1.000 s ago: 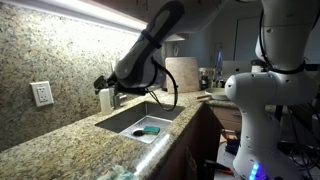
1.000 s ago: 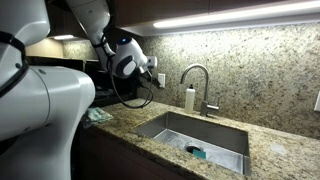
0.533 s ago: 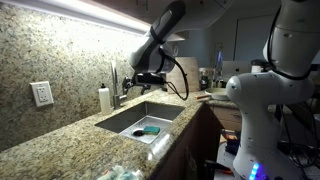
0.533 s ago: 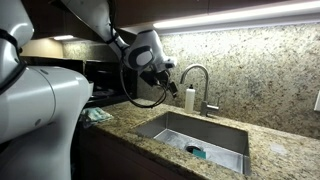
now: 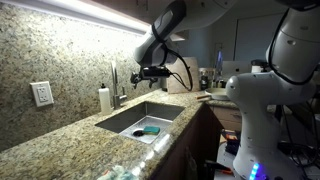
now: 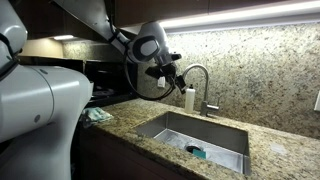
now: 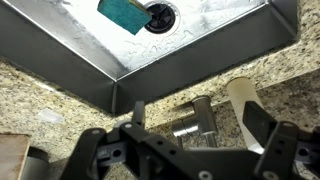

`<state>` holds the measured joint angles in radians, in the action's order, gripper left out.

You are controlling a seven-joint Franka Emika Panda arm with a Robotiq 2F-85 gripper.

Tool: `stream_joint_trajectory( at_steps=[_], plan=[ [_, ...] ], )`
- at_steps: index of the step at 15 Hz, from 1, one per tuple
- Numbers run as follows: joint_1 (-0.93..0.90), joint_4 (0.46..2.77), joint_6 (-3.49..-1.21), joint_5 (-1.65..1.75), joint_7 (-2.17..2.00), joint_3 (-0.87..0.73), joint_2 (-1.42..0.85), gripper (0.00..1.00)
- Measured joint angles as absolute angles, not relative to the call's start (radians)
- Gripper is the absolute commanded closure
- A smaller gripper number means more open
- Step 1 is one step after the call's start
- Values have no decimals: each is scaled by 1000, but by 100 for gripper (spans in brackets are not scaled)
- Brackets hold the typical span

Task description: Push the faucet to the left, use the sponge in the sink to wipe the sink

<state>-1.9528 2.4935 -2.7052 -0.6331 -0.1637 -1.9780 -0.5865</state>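
The gripper (image 6: 172, 76) is wide open and holds nothing. It hangs high in the middle of the frame, just beside the curved top of the faucet (image 6: 207, 90). I think it is up there so one finger can lean on the spout and push it sideways. I cannot tell if it touches the faucet yet. In the wrist view the two fingers (image 7: 138, 113) stick up from the bottom edge. The foot of the faucet is between them, and the white soap bottle (image 7: 243, 100) is to the right.

The sponge (image 7: 122, 14) lies flat on the bottom of the sink (image 7: 200, 62), at the top of the wrist view, right next to the drain (image 7: 160, 14). Nothing touches it, so the wiping has not begun.

The sink is grey shiny metal, set down into a speckled brown stone counter (image 6: 120, 122). The wall (image 5: 60, 50) behind is the same stone. A bright light strip (image 5: 90, 10) shines along the top, and a white outlet (image 5: 42, 93) sits at the left.
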Motion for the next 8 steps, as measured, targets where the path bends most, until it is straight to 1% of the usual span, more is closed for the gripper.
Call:
stream_joint_trajectory(
  at_steps=[4, 8],
  plan=[
    [-1930, 2494, -2713, -633, -166, -1952, -578, 0],
    [-1779, 2498, -2780, -630, -166, -1826, -505, 0]
  ],
)
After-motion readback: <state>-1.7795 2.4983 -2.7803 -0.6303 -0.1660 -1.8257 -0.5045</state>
